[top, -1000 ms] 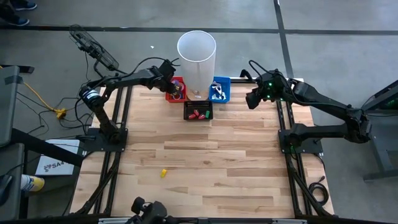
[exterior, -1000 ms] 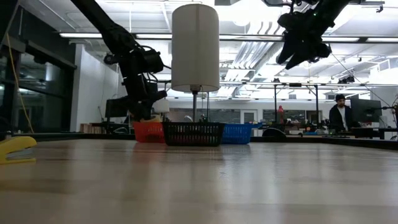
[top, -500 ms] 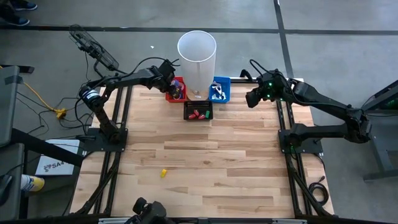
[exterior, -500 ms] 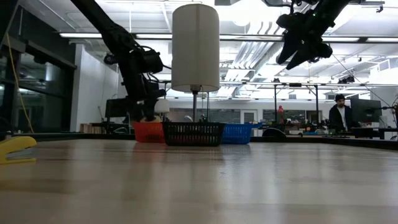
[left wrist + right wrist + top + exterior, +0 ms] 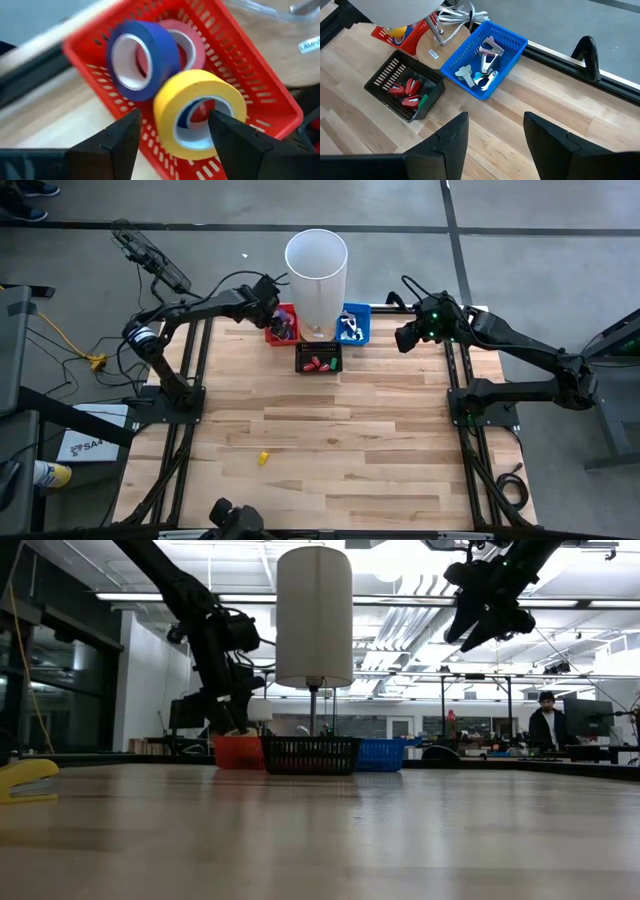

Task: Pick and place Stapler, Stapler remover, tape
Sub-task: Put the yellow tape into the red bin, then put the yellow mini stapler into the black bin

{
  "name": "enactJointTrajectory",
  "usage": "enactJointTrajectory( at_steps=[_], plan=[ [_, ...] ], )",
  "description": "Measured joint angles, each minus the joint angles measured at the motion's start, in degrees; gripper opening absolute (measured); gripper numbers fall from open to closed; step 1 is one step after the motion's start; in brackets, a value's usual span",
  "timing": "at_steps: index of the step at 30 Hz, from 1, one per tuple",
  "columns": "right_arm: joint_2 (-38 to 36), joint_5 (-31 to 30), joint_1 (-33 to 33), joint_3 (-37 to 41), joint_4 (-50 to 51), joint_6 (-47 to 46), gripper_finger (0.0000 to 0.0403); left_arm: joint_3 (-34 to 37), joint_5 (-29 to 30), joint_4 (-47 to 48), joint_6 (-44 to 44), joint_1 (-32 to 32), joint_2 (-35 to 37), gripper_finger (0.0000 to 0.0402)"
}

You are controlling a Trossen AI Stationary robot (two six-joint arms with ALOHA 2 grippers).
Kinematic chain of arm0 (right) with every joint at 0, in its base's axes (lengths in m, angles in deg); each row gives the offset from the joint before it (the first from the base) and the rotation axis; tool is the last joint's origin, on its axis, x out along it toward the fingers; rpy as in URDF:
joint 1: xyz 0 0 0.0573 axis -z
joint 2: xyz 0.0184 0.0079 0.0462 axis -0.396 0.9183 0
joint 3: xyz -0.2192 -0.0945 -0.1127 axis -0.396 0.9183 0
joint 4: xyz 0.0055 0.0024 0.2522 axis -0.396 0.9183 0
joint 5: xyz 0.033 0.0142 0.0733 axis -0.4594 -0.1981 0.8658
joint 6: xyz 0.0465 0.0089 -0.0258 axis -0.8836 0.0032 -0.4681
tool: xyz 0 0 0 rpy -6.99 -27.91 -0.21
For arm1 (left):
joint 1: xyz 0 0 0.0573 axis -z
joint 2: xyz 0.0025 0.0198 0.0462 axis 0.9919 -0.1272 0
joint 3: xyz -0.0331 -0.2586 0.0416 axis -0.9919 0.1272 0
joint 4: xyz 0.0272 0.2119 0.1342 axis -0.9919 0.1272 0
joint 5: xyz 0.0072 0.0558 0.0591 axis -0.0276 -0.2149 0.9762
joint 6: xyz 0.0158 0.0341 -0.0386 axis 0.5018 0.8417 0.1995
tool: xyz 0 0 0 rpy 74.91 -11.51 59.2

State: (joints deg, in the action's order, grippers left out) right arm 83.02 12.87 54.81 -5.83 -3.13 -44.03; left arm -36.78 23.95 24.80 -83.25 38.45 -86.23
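My left gripper (image 5: 172, 130) hangs open over the red basket (image 5: 260, 95) at the table's far edge, left of the lamp. In the basket a yellow tape roll (image 5: 200, 107) leans on a blue roll (image 5: 137, 60), with a pink roll (image 5: 190, 42) behind. The fingers stand on either side of the yellow roll and above it. My right gripper (image 5: 495, 135) is open and raised over the table's far right (image 5: 405, 340), with nothing between its fingers. A yellow stapler (image 5: 263, 458) lies alone on the near left of the table.
A lamp with a white shade (image 5: 316, 265) stands between the baskets. A black basket (image 5: 405, 92) holds red items and a blue basket (image 5: 485, 60) holds pale metal-and-plastic items. Bare wooden table (image 5: 350, 440) spreads toward the near edge. A person shows in the room beyond (image 5: 545, 725).
My left wrist has turned a little above the red basket, staying in place. My right arm has kept still.
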Motion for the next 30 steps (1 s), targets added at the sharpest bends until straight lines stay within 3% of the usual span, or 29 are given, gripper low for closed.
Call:
enactJointTrajectory(
  at_steps=[14, 30],
  plan=[
    [0.0, 0.0, 0.0, 0.0, 0.0, 0.0, 0.0181, 0.0, 3.1, 5.5, 1.1, 0.0, 8.7, 0.0227],
    [0.0, 0.2, 0.0, 0.0, 0.0, 2.8, 0.0181, 0.0, -1.2, 17.9, 2.4, 0.5, 21.5, 0.0227]
  ],
)
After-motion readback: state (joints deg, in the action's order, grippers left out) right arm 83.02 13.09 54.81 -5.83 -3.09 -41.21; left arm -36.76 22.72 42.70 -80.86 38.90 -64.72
